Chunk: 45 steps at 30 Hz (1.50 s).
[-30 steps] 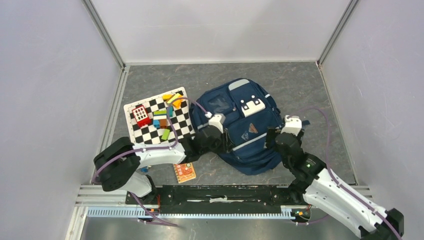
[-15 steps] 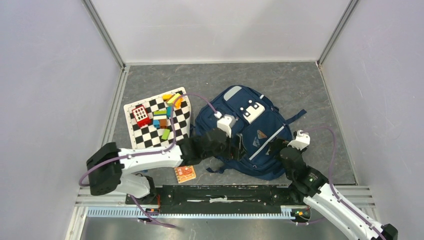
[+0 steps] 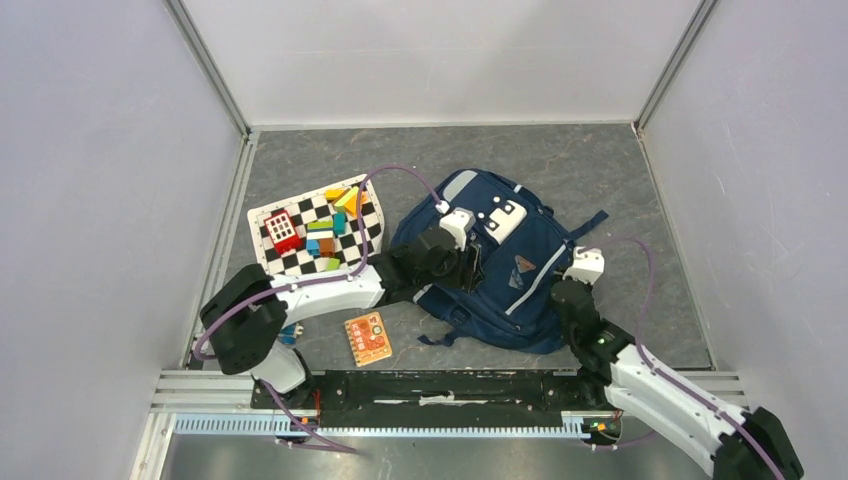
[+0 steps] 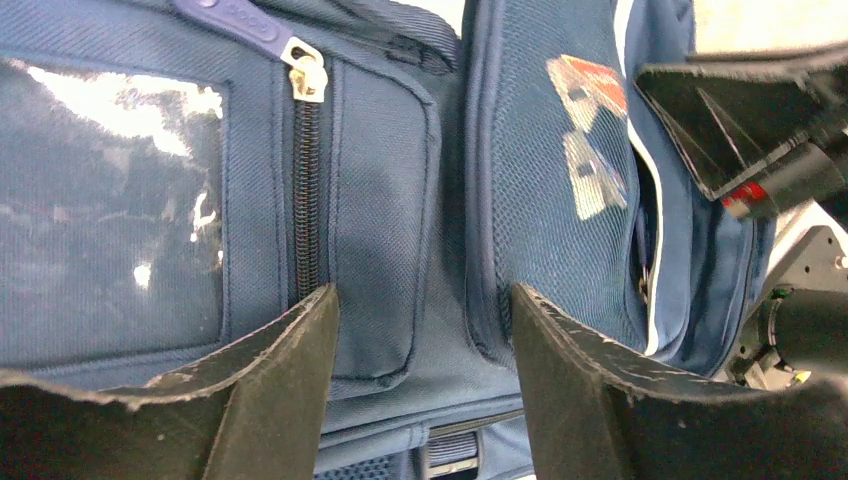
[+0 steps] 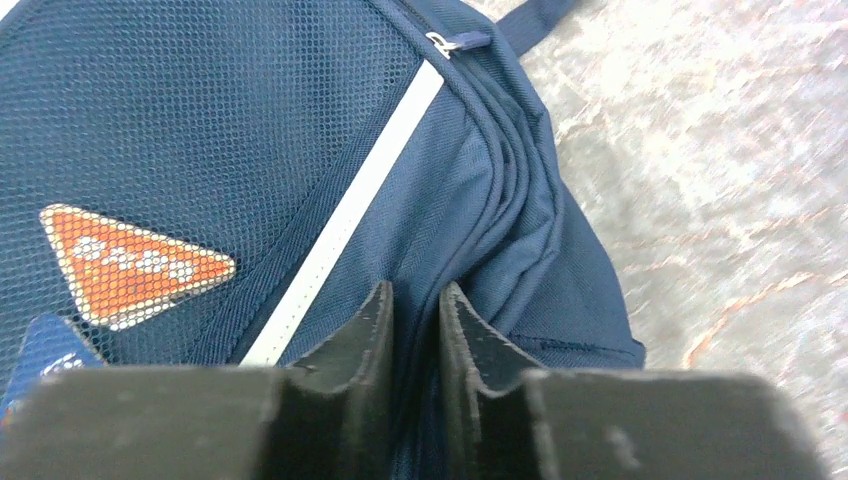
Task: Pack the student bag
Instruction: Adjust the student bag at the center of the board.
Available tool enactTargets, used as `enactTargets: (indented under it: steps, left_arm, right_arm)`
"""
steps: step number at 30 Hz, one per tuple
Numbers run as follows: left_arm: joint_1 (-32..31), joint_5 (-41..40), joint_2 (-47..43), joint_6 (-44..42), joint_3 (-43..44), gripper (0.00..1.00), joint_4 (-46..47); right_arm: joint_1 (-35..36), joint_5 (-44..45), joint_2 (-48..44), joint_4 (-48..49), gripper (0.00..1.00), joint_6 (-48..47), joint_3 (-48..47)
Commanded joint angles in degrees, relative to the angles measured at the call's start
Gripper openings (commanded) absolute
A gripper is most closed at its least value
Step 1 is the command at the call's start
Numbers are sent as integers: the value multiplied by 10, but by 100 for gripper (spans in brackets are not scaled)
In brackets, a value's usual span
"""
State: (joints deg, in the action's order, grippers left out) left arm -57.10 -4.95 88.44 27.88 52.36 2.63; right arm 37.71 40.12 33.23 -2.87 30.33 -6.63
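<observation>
The student bag (image 3: 505,300), navy blue with a grey stripe and a white patch, lies flat on the grey floor at centre. My left gripper (image 3: 468,268) rests on the bag's left front; in the left wrist view it (image 4: 425,335) stands open over the bag (image 4: 380,200), below a zip pull (image 4: 304,70), with flat fabric between the fingers. My right gripper (image 3: 557,298) is at the bag's right edge. In the right wrist view it (image 5: 415,310) is shut on a raised fold of the bag (image 5: 200,130), beside the grey stripe (image 5: 350,220) and the orange triangular logo (image 5: 130,262).
A checkerboard mat (image 3: 290,260) carrying several coloured blocks lies left of the bag. A small orange book (image 3: 368,338) lies near the front rail (image 3: 430,385). Enclosure walls close in on both sides and at the back. The right arm's fingers (image 4: 740,120) show beyond the bag.
The bag has turned and slid slightly right and toward the front rail. My right gripper has closed on a fold at its right edge. My left gripper opened and moved up the bag's front.
</observation>
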Motion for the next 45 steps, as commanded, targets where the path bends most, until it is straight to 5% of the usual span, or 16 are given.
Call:
enactTargets:
  steps: [1,7,14,17,21,27,31,36,45]
  left_arm:
    - [-18,105,34,-33,8,66,102]
    - [-95,113,68,3,-6,62,180]
    - [-183,106,123,62,33,64,246]
    - [-188,78,98,56,38,69,214]
    - [-184,-15,23,19,53,84,91]
    - [-111,-60,-53,4,65,100,-66]
    - [-46,-22,-68,-2,53,100,-63]
    - [-37,3,-37,-59,103,100,-65]
    - [41,-49,59,-107,213,100,-158]
  right_arm:
    - [-46,-126,114,146,15,-126,-56]
    - [-171,-342,286,235,1,-208,-155]
    - [-213,-516,419,200,8,-293,-302]
    - [-213,-495,404,149,20,-299,-328]
    - [-213,-406,341,67,53,-295,-331]
    - [-213,-393,255,-50,75,-283,-320]
    - [-212,-446,228,-71,78,-312,-294]
    - [-211,-457,223,-76,79,-322,-256]
    - [-205,-392,246,-81,77,-317,-247]
